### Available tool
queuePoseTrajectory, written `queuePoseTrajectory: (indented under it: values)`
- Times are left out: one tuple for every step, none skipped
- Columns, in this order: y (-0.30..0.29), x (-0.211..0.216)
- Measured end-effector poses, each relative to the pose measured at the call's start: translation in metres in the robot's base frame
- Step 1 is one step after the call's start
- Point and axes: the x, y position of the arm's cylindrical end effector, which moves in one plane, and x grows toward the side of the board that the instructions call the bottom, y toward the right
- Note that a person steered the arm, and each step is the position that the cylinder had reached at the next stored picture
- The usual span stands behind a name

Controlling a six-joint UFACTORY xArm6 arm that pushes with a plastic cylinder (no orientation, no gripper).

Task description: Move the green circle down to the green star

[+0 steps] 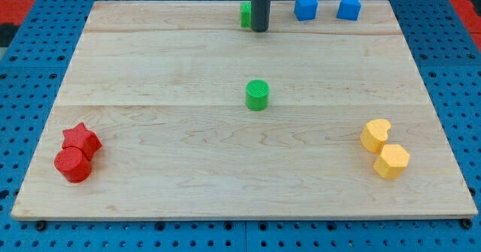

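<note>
1. The green circle (257, 95) stands alone at the centre of the tabletop (150, 71), touching nothing.
2. My tool is a plain rod with no jaws to part or close. My tip (259, 30) rests at the upper centre of the frame, well apart from the circle and just beside a green block (245, 15).
3. That green block is half hidden behind the rod, so its shape cannot be made out. No other green piece shows, so I judge it to be the star.
4. The push looks not yet begun. Next, my tip must get to the circle's far side from the star and drive it straight towards it.
5. The rod's upper part is cut off by the frame's top edge.
6. Red pieces at lower left and yellow pieces at lower right lie clear of the path.
</note>
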Motion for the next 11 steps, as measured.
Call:
queuePoseTrajectory:
  values:
    - [-0.002,-0.01]
    - [-0.008,-0.016]
    - [0.022,0.027]
    - [0.071,0.069]
    - [0.099,0.122]
    - [0.07,0.17]
    - [0.001,0.189]
    - [-0.05,0.166]
    - [-0.08,0.136]
    - [-0.069,0.115]
    - [-0.038,0.113]
